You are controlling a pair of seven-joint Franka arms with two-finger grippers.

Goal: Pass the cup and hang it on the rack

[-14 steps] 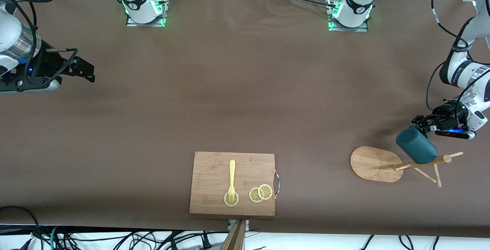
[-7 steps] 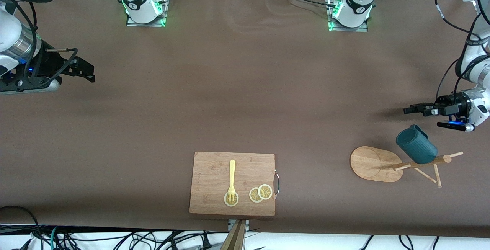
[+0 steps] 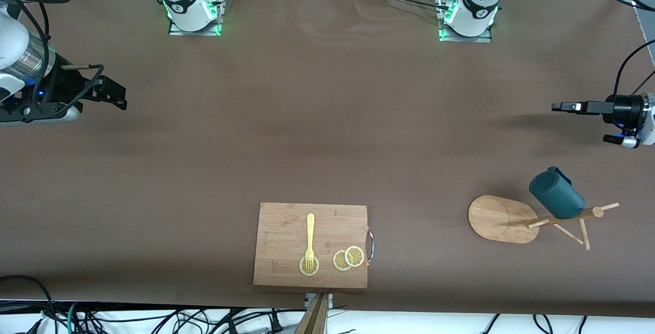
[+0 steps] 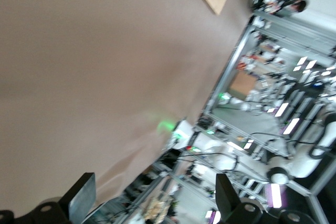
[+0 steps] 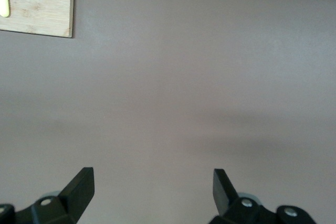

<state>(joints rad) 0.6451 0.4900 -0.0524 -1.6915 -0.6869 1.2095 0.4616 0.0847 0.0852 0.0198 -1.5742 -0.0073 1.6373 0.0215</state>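
Teal cup on rack, handle half-hidden

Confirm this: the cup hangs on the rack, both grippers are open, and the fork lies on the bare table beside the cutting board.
One thing is wrong: the fork lies on the cutting board, not on the bare table, as the front view shows. The rest holds: the cup hangs on the rack, and the left gripper and right gripper are both open.

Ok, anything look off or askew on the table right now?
Nothing stands out. The cup hangs on a peg of the rack. The fork and lemon slices lie neatly on the cutting board.
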